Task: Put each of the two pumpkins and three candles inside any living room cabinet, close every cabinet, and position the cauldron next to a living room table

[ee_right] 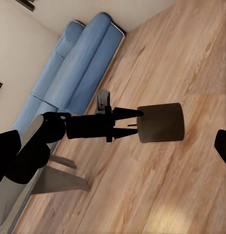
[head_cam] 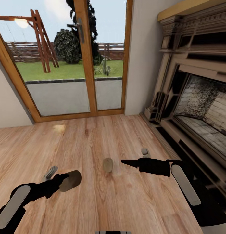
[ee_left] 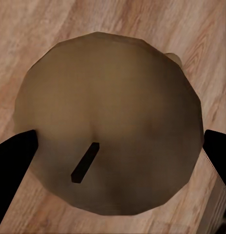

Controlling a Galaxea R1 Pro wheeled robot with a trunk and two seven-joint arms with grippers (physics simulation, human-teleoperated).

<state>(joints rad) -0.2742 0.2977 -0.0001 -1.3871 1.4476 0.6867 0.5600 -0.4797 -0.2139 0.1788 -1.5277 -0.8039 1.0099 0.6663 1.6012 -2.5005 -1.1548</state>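
My left gripper is shut on a greyish-tan candle, held on its side just above the wooden floor. In the left wrist view the candle's round end with its dark wick sits between the two black fingers. The right wrist view shows the left gripper and the held candle side-on. A second candle stands on the floor between my arms. My right gripper is open and holds nothing.
A stone fireplace with a raised hearth runs along the right. A glass door with a wooden frame lies ahead, giving onto a garden. A blue sofa stands against the wall beyond my left arm. Wooden floor stretches ahead.
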